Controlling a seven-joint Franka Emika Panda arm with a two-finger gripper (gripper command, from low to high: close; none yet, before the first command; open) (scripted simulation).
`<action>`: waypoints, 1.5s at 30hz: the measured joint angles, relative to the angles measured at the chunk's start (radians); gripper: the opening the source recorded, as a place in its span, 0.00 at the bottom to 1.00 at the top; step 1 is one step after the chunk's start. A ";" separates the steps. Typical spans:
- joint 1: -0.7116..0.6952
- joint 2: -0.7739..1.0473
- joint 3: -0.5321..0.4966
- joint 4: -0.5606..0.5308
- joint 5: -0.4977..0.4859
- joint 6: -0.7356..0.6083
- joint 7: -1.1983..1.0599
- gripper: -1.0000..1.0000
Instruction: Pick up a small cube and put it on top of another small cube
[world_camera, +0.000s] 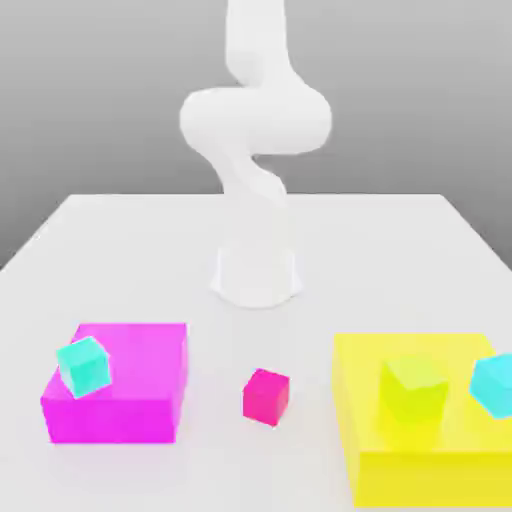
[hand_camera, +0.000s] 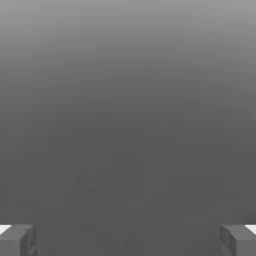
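Note:
A small crimson cube (world_camera: 266, 396) rests on the white table between two big blocks. A small cyan cube (world_camera: 84, 365) sits tilted on the magenta block (world_camera: 140, 390) at the exterior view's left. On the yellow block (world_camera: 420, 460) at the exterior view's right sit a small lime cube (world_camera: 414, 388) and another cyan cube (world_camera: 494, 383) at the frame's edge. The white arm (world_camera: 255, 150) rises from its base behind the cubes and leaves the picture upward. In the hand view my gripper (hand_camera: 128, 241) is open, its grey fingertips (hand_camera: 17, 241) far apart, with plain grey background between them.
The arm's round base (world_camera: 256, 278) stands mid-table behind the crimson cube. The table (world_camera: 130, 250) stretches bare behind the blocks, with its edges near the exterior view's left and right sides.

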 joint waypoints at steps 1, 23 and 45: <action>-0.004 0.033 0.004 -0.030 0.008 0.026 0.015 0.50; -0.023 0.865 0.052 -0.544 -0.067 0.685 0.465 0.50; 0.055 0.659 0.073 -0.480 0.000 0.418 0.446 0.00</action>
